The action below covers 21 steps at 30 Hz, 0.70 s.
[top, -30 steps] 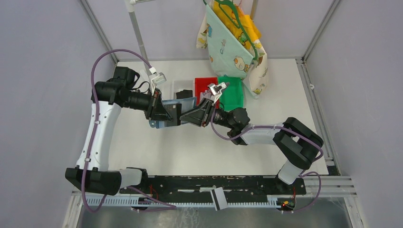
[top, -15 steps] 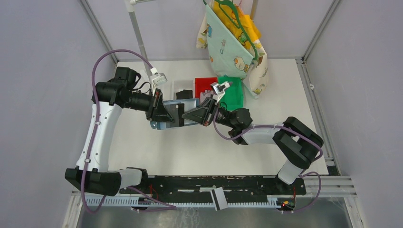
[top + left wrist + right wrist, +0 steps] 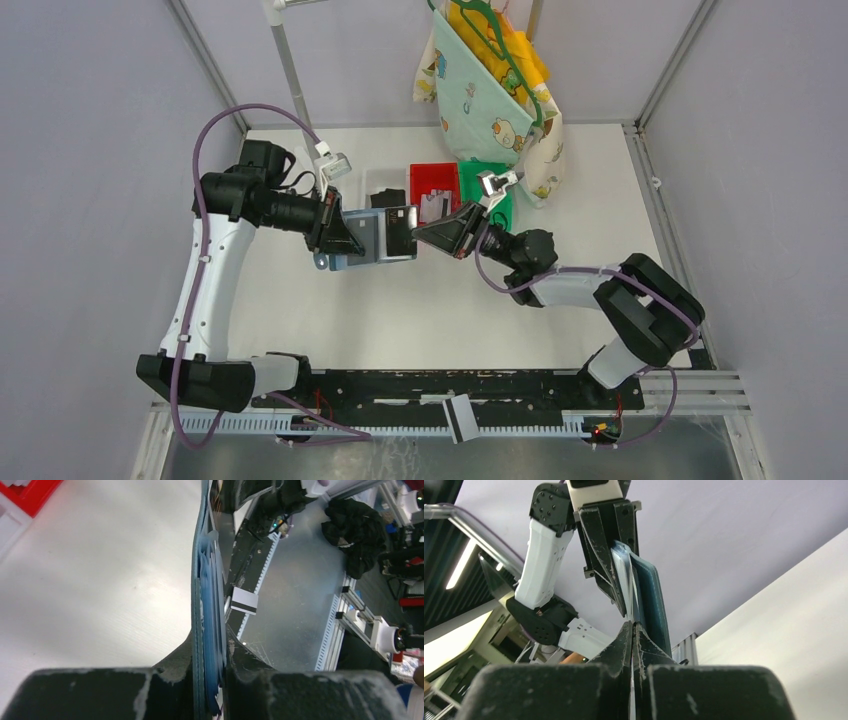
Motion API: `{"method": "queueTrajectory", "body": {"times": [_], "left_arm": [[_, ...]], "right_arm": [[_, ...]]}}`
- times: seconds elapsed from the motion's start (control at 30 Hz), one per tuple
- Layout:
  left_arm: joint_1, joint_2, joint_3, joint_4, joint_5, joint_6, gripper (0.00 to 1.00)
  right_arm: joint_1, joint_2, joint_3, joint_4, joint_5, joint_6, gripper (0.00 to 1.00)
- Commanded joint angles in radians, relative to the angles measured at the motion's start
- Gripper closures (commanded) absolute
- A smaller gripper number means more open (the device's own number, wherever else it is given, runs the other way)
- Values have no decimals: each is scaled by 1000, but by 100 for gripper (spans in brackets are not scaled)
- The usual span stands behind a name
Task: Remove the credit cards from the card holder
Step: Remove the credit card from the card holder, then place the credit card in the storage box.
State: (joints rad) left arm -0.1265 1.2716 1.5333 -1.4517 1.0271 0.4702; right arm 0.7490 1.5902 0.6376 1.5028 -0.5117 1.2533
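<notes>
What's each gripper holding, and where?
The left gripper clamps one end of the wallet; the right gripper pinches the free edge of a card.

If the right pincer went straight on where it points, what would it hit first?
Probably the blue wallet in the left pincer; the right pincer, pinching a card, points straight at it.

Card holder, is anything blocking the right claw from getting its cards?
Nothing visible is in the way. The right claw pinches a credit card sticking out of the card holder, which the left claw clamps.
</notes>
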Motion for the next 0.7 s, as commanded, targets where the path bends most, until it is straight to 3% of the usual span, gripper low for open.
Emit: {"method": "queueTrajectory", "body": {"times": [0.0, 0.2, 0.4, 0.67], "left_arm": [[-2, -16, -12, 133, -103, -126, 96], [-1, 10, -56, 274, -295, -304, 98], [0, 42, -80, 298, -582, -289, 98], [1, 21, -78, 225, -616, -195, 98]], "right_arm": [[-41, -62, -26, 63, -3, 8, 100], [-44, -36, -25, 67, 14, 34, 100], [-118, -7, 4, 5, 9, 40, 100], [-172, 117, 245, -441, 4, -238, 100]]}}
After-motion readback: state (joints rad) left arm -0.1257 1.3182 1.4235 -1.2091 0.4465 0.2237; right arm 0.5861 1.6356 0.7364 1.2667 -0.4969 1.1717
